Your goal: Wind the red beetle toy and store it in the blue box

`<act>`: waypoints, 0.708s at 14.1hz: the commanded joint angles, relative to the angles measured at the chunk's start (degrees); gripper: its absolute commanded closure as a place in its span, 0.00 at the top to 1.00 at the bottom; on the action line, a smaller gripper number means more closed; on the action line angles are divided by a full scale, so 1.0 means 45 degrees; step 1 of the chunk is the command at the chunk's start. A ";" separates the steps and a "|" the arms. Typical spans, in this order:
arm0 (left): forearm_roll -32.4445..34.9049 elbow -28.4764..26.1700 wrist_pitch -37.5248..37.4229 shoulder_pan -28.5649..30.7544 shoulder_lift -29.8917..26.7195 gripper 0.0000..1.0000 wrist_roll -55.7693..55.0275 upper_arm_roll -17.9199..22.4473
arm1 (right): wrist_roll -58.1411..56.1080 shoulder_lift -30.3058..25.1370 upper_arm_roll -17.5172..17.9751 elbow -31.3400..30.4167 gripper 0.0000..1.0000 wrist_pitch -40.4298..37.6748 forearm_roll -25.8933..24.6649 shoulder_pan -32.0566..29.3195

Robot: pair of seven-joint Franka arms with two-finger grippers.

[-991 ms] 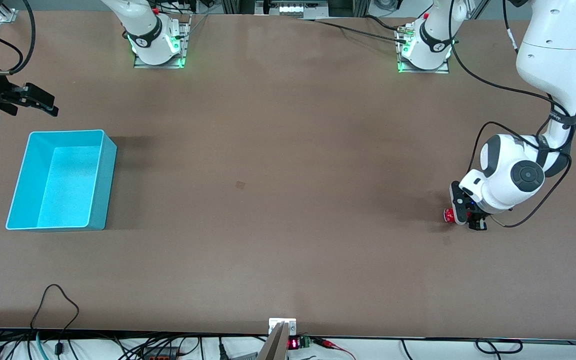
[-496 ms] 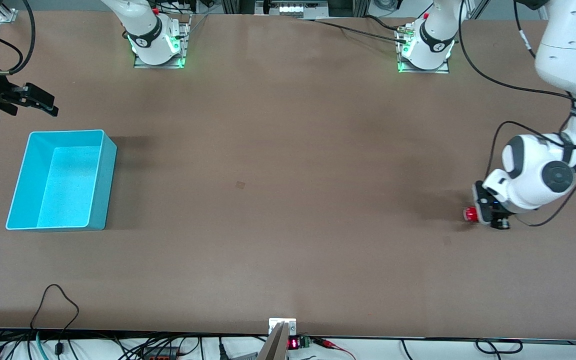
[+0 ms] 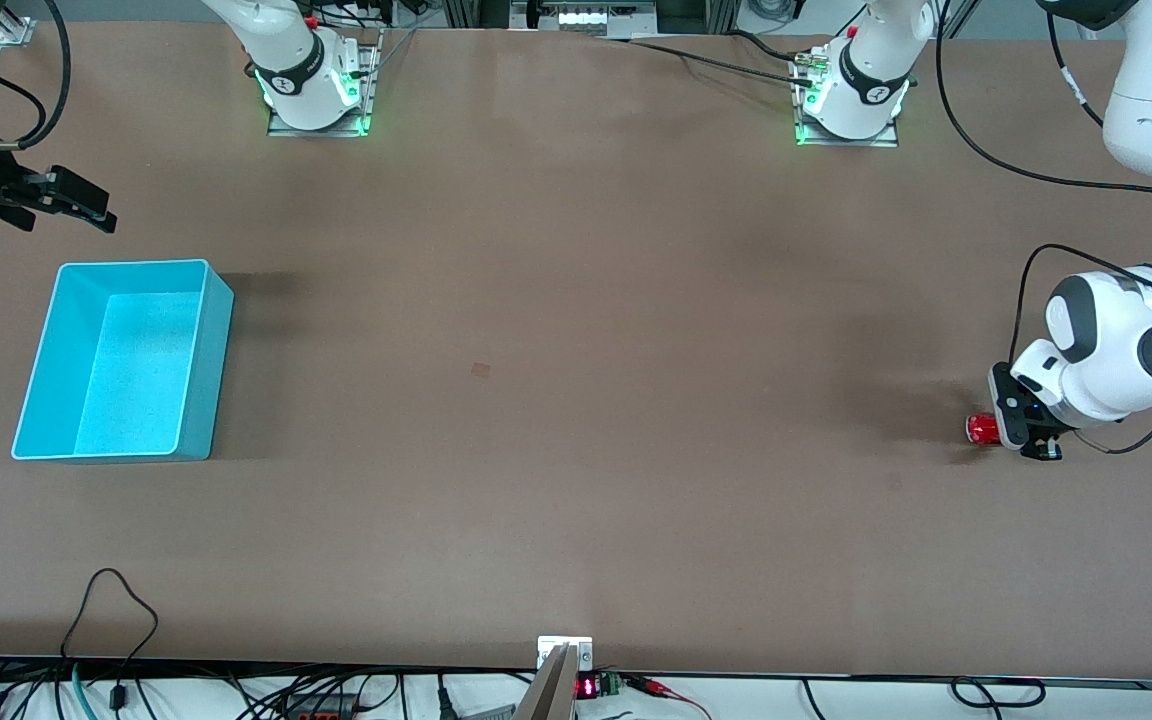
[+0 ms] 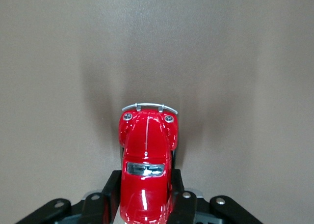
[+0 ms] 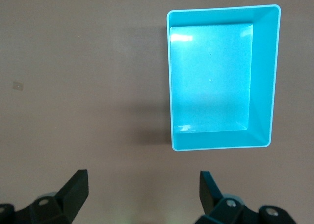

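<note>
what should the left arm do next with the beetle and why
Probably release it: the left gripper has its jaws shut on the red beetle toy, low at the table, nose toward the blue box. The right gripper waits open.

brown table [image 3: 576, 330] with cables [image 3: 116, 600] along its near edge.

We have three views. The front view looks down from high across the surface [image 3: 576, 400], facing both arm bases and taking in its whole span. The left wrist view sits close above the left end effector [image 4: 146, 204], looking along the red beetle toy [image 4: 147, 165], which the front view also shows [image 3: 982, 430]. The right wrist view looks straight down from higher over the blue box [image 5: 221, 76], shared with the front view [image 3: 121, 360].
</note>
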 commanded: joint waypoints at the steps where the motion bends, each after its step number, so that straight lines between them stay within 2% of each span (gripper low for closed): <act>1: -0.0284 0.0416 -0.0110 0.0310 0.0739 1.00 0.0549 -0.0398 | -0.0002 -0.0098 0.0027 -0.0013 1.00 -0.0005 -0.0060 -0.0062; 3: -0.0303 0.0534 -0.0691 0.0349 0.0137 1.00 0.0530 -0.0828 | -0.0002 -0.0098 0.0027 -0.0013 1.00 0.0014 -0.0060 -0.0062; 6: -0.0303 0.1352 -0.3148 0.0252 -0.0588 1.00 0.0394 -0.1278 | -0.0002 -0.0078 0.0027 -0.0013 1.00 0.0014 -0.0060 -0.0062; 10: -0.0303 0.1960 -0.5184 0.0232 -0.1408 1.00 -0.0676 -0.1377 | -0.0002 -0.0078 0.0027 -0.0013 1.00 0.0014 -0.0060 -0.0062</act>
